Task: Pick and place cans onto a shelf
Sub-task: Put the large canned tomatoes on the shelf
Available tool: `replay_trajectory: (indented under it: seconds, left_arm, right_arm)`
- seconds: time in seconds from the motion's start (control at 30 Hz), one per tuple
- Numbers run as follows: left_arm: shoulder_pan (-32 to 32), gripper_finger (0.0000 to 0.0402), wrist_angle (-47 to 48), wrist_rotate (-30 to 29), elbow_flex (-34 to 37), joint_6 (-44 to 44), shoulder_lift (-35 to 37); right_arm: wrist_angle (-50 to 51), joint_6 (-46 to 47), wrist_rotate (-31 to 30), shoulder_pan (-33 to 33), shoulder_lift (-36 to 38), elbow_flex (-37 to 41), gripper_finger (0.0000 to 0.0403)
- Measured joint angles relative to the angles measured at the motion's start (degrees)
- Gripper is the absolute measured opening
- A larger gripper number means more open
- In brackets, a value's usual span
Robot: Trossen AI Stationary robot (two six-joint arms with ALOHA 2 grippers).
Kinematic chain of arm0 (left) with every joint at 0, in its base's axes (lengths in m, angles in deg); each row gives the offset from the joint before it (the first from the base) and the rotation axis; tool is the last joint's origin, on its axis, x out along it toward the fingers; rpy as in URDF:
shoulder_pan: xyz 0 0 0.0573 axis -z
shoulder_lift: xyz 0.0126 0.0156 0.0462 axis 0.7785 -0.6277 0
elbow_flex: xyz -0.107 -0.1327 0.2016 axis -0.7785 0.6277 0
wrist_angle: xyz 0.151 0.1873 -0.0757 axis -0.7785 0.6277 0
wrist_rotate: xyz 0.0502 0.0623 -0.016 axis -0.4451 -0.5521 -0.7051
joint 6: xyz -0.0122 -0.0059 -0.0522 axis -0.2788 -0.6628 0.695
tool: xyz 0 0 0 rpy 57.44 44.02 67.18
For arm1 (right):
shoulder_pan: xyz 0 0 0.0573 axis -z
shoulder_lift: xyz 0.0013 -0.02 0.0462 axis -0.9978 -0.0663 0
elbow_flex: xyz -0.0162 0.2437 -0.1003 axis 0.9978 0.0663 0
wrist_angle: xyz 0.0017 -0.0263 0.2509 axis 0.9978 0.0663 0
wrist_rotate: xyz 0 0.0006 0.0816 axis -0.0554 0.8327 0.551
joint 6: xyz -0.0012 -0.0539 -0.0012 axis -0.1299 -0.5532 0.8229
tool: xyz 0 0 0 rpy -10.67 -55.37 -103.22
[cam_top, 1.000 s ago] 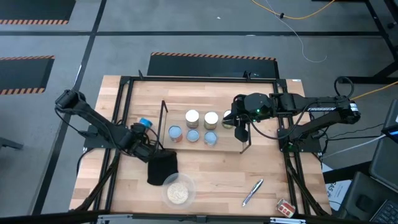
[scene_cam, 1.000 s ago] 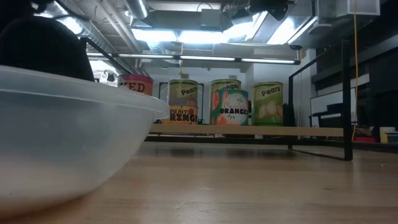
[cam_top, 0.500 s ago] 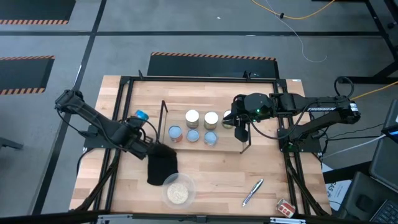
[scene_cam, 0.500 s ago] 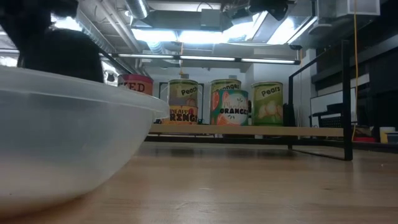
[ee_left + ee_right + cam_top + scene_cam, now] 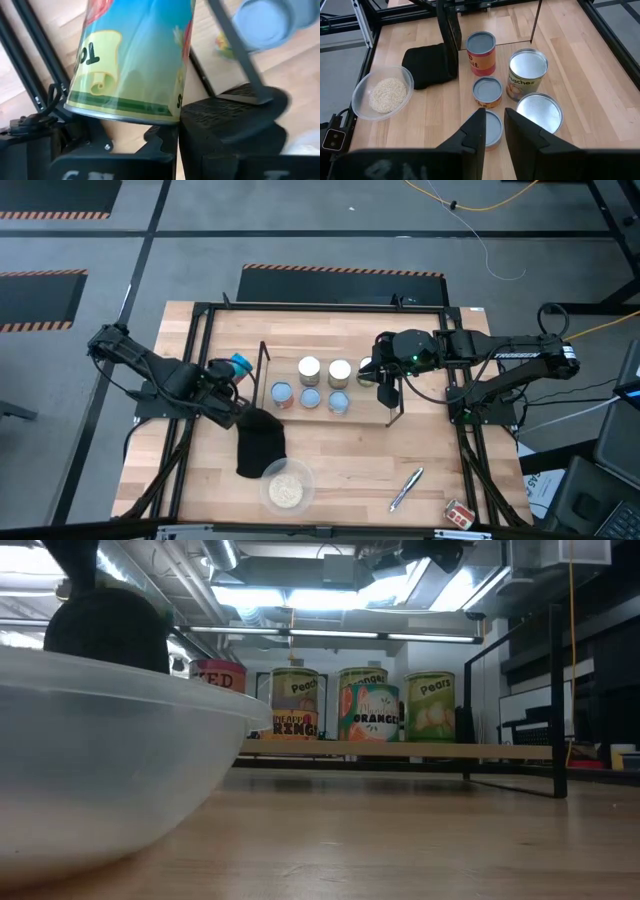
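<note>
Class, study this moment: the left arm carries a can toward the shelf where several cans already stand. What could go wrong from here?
1. The left gripper holds the blue-topped can tilted, so it might land askew or slip.
2. The shelf's end post stands close to that can; a bump looks possible.
3. The cans on the shelf sit packed together, so a nudge might topple one.

Glossy label on can (image 5: 132,60), seemingly paper

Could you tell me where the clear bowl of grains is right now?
In the high view the bowl sits near the table's front edge, left of centre, just below the black cloth.
</note>
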Motion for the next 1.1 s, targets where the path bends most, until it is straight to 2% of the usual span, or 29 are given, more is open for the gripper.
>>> replay_trajectory:
  seconds: [0.17,0.27,0.5,0.6,0.73,1.1]
  left_arm:
    - [-0.2,0.0,0.0,0.1,-4.9,-2.3,0.0]
    - [-0.2,0.0,0.0,2.4,-7.6,-2.6,0.0]
    - [1.1,0.0,-1.2,17.5,-10.8,-2.7,0.0]
    - [2.1,0.0,-3.8,21.5,-10.8,-2.7,0.0]
    - [3.0,0.0,-9.2,22.0,-10.8,-2.9,0.0]
    - [2.2,0.0,-27.8,20.0,-10.8,-12.8,-0.8]
  right_arm:
    - [0.0,0.0,0.0,0.0,0.0,0.0,0.0074]
    - [0.0,0.0,0.0,0.0,0.0,0.0,0.0074]
    - [0.0,0.0,0.0,0.0,0.0,0.0,0.0075]
    - [0.0,0.0,0.0,0.0,0.0,0.0,0.0074]
    - [0.0,-0.1,0.0,0.0,0.0,0.0,0.0074]
    - [0.0,-0.2,0.0,0.0,0.0,0.0,0.0074]
